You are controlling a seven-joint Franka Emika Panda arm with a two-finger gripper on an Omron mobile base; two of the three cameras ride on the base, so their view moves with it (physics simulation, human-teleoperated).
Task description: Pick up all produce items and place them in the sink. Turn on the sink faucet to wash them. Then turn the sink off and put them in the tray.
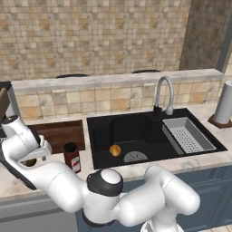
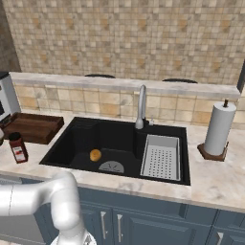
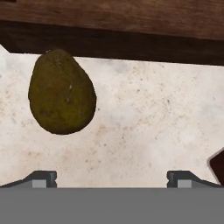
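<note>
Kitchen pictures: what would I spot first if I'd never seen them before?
Probably the big white robot arm bending low over the counter, with its open claw just above the olive-brown fruit beside the wooden tray. Next, the orange-yellow fruit glowing on the floor of the black sink, near the round drain. A red-labelled jar stands on the counter left of the sink.

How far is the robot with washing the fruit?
Done: the orange fruit lies in the sink. In hand: the open gripper hovers over the olive-brown fruit on the counter, jaws apart, not yet around it. Left: move this fruit, run the faucet, shut it off, fill the tray.
</note>
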